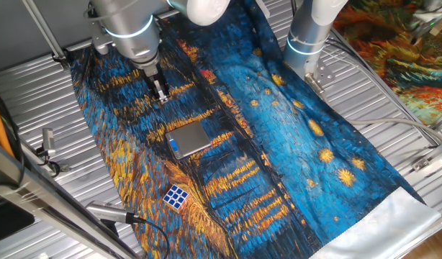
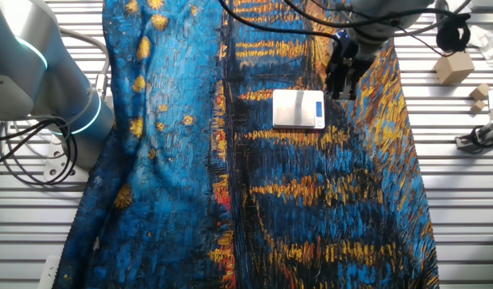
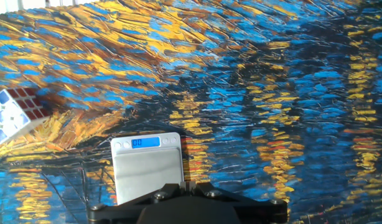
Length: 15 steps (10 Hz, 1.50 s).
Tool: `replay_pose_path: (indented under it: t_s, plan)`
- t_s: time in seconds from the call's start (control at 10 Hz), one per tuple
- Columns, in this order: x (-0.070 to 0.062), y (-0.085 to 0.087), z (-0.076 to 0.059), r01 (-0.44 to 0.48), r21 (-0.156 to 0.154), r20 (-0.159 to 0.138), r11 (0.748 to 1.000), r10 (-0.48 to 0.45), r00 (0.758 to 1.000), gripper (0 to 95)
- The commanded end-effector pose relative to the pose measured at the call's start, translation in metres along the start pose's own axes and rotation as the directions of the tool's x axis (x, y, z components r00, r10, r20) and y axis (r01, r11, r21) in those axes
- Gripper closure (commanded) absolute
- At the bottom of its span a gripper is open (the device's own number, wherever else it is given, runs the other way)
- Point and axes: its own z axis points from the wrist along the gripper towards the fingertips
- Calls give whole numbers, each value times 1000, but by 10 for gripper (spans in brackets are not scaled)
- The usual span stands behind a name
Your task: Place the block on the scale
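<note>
The block [image 1: 177, 196] is a small puzzle cube with blue and white squares; it lies on the painted cloth near the front left edge. It also shows at the left edge of the hand view [image 3: 13, 114]. It is out of the other fixed view. The scale [image 1: 188, 139] is flat and silver with a blue display; it lies mid-cloth, and also shows in the other fixed view [image 2: 299, 108] and the hand view [image 3: 147, 165]. My gripper [image 1: 161, 96] hangs above the cloth just beyond the scale, away from the block. Its fingers are together and hold nothing.
A starry blue and orange cloth [image 1: 293, 144] covers the ribbed metal table [image 1: 34, 86]. A second arm's base [image 1: 307, 43] stands at the back. Wooden blocks [image 2: 454, 68] and a clamp [image 2: 475, 136] lie off the cloth in the other fixed view.
</note>
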Motion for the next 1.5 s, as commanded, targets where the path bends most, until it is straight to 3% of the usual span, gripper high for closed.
replay_pose_path:
  t_s: [0.1, 0.5, 1.1, 1.5]
  plan:
    - [-1, 0, -1, -2, 3, -3, 1000, 2, 1000, 950]
    - [0, 0, -1, -17, 1, -10, 1000, 17, 1000, 950]
    - [0, 0, -1, 188, -12, -22, 982, -188, 982, 950]
    - [0, 0, -1, 250, -18, -19, 968, -251, 968, 950]
